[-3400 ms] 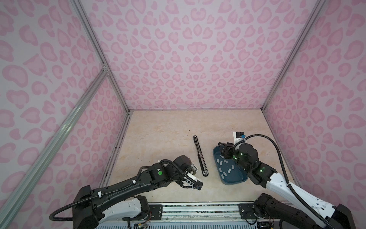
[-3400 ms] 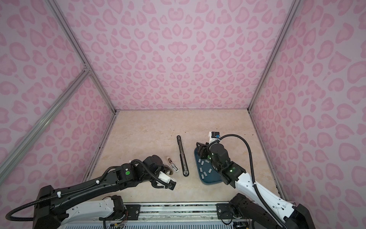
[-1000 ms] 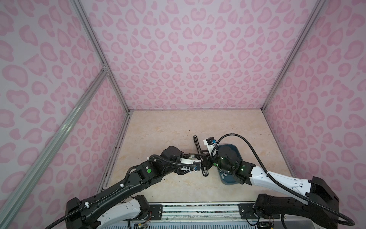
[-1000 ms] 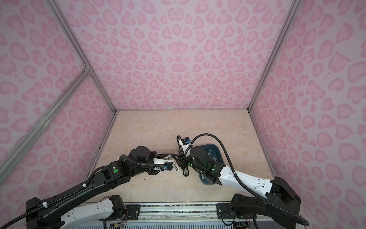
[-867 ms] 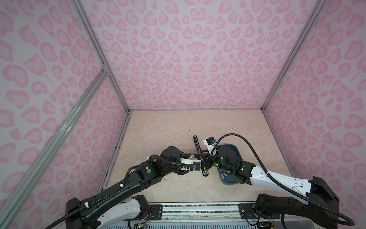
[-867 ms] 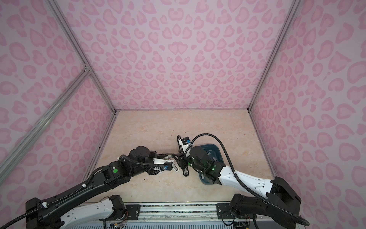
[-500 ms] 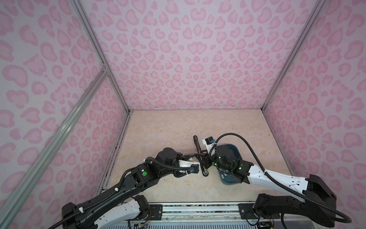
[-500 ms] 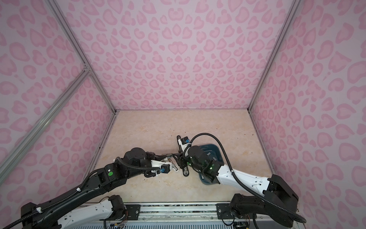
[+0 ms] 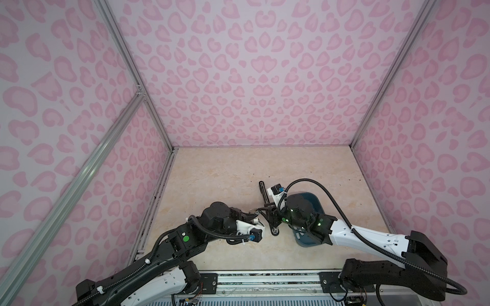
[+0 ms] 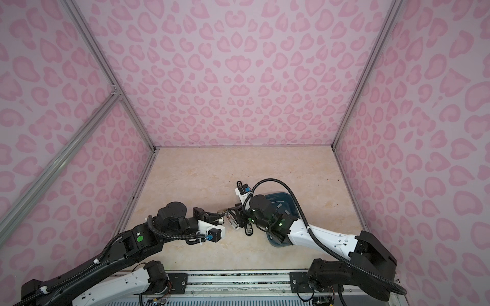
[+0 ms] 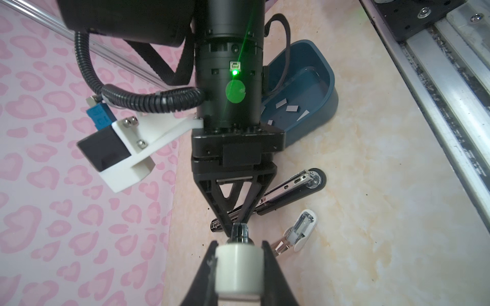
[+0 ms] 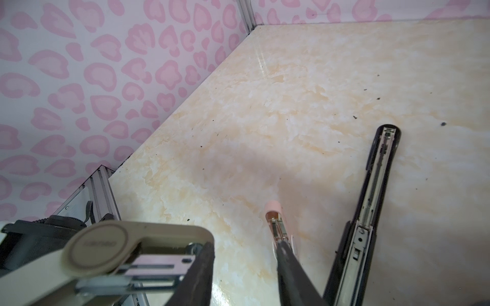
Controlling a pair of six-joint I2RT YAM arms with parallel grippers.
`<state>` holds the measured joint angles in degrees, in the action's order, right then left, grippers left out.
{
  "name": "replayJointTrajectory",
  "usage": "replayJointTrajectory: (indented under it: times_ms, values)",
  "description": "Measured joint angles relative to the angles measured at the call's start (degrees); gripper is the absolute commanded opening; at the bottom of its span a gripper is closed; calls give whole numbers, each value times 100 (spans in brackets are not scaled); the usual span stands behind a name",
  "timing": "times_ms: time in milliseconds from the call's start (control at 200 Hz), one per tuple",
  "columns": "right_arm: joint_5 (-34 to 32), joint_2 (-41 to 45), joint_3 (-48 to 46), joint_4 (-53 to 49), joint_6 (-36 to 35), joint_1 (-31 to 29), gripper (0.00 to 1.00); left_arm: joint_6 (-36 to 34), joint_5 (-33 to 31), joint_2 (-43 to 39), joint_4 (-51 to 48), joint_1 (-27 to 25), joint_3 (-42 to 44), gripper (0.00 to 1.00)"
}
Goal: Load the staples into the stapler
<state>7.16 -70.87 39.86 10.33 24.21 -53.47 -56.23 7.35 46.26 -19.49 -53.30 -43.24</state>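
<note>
My left gripper [image 11: 238, 243] is shut on the rear end of a small cream stapler [image 12: 106, 246], held open above the table so its metal magazine shows. My right gripper [image 12: 244, 245] faces it nose to nose in both top views [image 9: 266, 216] [image 10: 237, 214]. Its jaws stand apart with only table between them. One finger rests against the cream stapler's front end. The staples [image 11: 291, 108] are several grey strips lying in a blue tray [image 11: 326, 79], behind the right wrist.
A long black stapler [image 12: 376, 185] lies opened flat on the table just beside the right gripper. A small white and pink stapler [image 11: 299, 233] lies open under the meeting point. The blue tray [image 9: 315, 197] sits right of centre; patterned walls enclose the table.
Since 3.4 s ago the right gripper has left the tray and crossed to the cream stapler. Over the last second the left arm drew slightly back leftward and the right gripper followed.
</note>
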Motion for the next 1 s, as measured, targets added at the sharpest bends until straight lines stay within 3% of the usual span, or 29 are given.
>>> replayJointTrajectory:
  times_ms: [115, 245, 530, 760, 1000]
  values:
    - [-376, 417, -297, 131, -146, -2, 45, 184, -153, 7, 33, 68, -2, 4]
    - [-693, 953, -1047, 811, -575, 2, 61, 555, -186, -11, 157, 417, -37, 4]
    - [28, 1191, -1475, 1722, -1945, -240, 57, 990, 48, 87, 157, 660, -227, 4]
    - [348, 1106, -1773, 2339, -2361, -448, 62, 986, 494, 83, 79, 667, -234, 4]
    - [175, 1241, -1893, 2616, -2741, -664, 60, 984, 831, 57, -26, 656, -238, 4]
